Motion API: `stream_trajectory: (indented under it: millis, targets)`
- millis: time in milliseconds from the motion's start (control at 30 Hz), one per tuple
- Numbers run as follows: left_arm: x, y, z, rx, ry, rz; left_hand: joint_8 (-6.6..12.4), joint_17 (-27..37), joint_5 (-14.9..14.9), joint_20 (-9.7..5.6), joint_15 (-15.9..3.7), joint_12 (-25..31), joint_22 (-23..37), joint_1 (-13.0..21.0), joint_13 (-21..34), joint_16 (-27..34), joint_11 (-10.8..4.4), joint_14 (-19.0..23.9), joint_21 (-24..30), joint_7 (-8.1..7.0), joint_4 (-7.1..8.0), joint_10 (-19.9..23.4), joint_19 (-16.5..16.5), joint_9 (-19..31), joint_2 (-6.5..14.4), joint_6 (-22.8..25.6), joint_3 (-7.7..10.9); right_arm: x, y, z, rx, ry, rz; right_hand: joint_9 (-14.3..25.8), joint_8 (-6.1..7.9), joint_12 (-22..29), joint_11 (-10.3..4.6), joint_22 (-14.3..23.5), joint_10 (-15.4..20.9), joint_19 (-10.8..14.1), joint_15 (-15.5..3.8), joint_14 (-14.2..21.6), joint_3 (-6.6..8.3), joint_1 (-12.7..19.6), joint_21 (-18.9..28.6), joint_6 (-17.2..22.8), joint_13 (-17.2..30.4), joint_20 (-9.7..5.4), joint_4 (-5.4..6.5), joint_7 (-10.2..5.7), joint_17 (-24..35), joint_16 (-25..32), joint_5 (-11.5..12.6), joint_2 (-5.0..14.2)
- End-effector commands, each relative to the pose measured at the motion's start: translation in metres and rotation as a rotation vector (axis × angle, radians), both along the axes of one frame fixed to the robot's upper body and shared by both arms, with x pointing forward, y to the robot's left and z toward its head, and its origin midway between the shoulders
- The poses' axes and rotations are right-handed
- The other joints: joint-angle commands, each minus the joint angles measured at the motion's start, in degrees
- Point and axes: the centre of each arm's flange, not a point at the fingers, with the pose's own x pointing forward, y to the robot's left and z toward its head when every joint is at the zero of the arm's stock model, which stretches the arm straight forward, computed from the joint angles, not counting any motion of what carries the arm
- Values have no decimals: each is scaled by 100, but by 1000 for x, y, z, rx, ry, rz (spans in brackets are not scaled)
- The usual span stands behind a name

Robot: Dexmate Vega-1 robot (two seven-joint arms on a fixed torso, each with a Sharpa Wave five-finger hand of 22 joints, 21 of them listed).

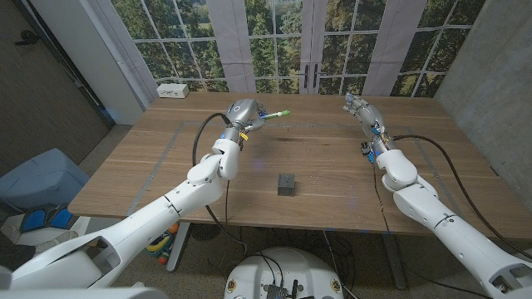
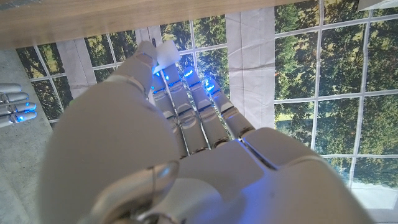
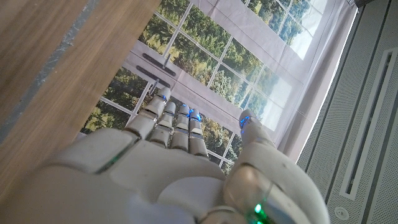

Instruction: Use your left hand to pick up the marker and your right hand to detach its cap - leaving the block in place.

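**Marker's up — bring the R hand over for the cap**

My left hand (image 1: 243,112) grips the marker (image 1: 272,115) above the table's (image 1: 332,166) far side, green tip toward centre. My right hand (image 1: 359,106) hovers well apart, fingers loosely spread, holding nothing. Approach level w/ the tip, pull straight along the axis. Block (image 1: 287,184) sits near me; stay clear.

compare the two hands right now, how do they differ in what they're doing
The left hand holds the marker, whose green tip points toward the table's middle; the right hand holds nothing, fingers apart. The left hand is raised over the far left part of the table; the right hand is at the far right, well apart from the marker. Both are far from the block, which sits alone nearer the front edge.
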Motion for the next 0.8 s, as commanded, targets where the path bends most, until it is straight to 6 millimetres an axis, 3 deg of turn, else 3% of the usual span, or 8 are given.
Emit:
stream_trajectory:
  millis: [33, 167, 800]
  targets:
    - [-4, 3, 5, -18, -37, -24, 48, 8, 50, -3, -886, 10, 32, 337, 68, 14, -811, 57, 44, -33, 3, 873, 43, 52, 347, 22, -9, -8, 10, 6, -74, -22, -27, 28, 44, 41, -9, 25, 61, 45, -12, 36, 14, 24, 30, 53, 26, 35, -34, 0, 20, 42, 32, 68]
    - [-4, 4, 6, -20, -44, -29, 79, 8, 67, -2, -886, 3, 33, 349, 84, 0, -806, 57, 51, -98, 6, 881, 40, 51, 352, 122, -35, -10, 12, 7, -96, -24, -32, 29, 45, 46, -61, 26, 79, 49, 2, 46, 11, 33, 31, 62, 27, 38, -40, -4, 22, 48, 35, 70]
    - [-6, 3, 7, -14, -47, -27, 80, 12, 89, -10, -887, -18, 35, 368, 104, -12, -809, 70, 73, -101, 10, 885, 63, 43, 363, 145, -68, -25, 28, 16, -200, -59, -64, 30, 43, 44, -106, 30, 102, 59, -14, 52, -3, 73, 29, 78, 32, 42, -63, -62, 29, 56, 44, 67]
